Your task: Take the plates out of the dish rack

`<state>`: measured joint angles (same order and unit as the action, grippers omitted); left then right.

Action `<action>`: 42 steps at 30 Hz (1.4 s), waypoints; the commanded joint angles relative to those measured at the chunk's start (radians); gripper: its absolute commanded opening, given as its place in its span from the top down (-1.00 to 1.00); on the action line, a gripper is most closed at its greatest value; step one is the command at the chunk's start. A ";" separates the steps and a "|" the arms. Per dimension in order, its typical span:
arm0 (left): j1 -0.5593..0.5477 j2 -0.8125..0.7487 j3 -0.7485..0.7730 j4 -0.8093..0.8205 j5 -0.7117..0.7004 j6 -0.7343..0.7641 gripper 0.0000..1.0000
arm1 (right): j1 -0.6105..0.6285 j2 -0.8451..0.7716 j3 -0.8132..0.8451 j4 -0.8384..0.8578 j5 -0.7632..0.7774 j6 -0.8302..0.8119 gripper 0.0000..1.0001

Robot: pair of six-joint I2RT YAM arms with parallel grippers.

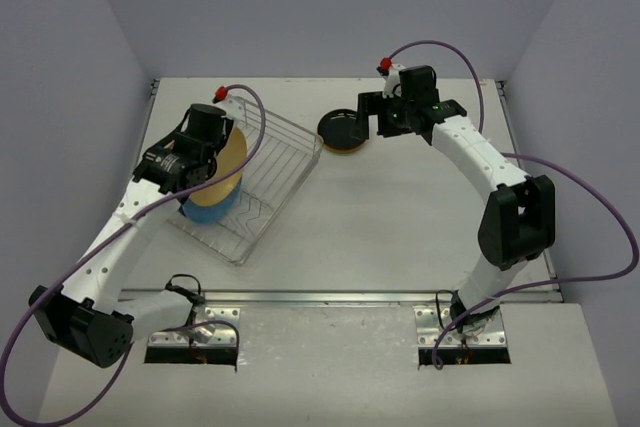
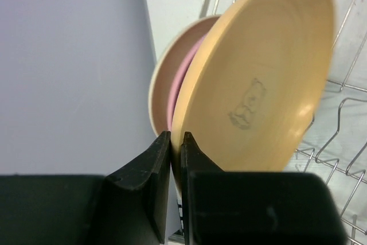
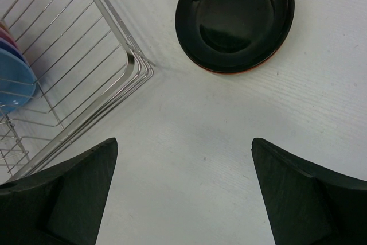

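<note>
My left gripper [image 2: 176, 142] is shut on the rim of a tan plate [image 2: 258, 78] and holds it on edge over the left end of the dish rack [image 1: 268, 169]; the gripper [image 1: 220, 147] and tan plate [image 1: 234, 153] also show in the top view. Behind it stand a pink plate [image 2: 182, 81] and a cream plate [image 2: 160, 76]. A blue plate [image 1: 210, 207] stands in the rack. A black plate [image 3: 235, 18] lies on an orange plate [image 3: 248, 70] on the table right of the rack. My right gripper [image 3: 183, 147] is open and empty, hovering just short of that stack.
The rack's near corner [image 3: 131, 67] lies left of my right gripper, with the blue plate [image 3: 14, 81] behind its bars. The rack wires [image 2: 344, 119] run right of the tan plate. Grey walls enclose the table [image 1: 400, 227] on three sides.
</note>
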<state>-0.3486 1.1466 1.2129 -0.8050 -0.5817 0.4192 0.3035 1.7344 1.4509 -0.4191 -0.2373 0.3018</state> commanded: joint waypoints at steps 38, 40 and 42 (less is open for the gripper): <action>-0.012 0.048 0.246 -0.204 0.847 -0.160 1.00 | 0.329 -0.078 0.075 0.028 -0.150 -0.119 0.75; -0.009 0.048 0.238 -0.199 0.832 -0.164 0.84 | 0.327 -0.092 0.058 0.033 -0.105 -0.126 0.97; -0.007 0.042 0.226 -0.190 0.822 -0.167 0.09 | 0.320 -0.105 0.046 0.034 -0.070 -0.130 1.00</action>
<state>-0.3517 1.2114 1.4458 -1.0277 0.1922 0.2785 0.6429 1.6628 1.4915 -0.4159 -0.4866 0.2029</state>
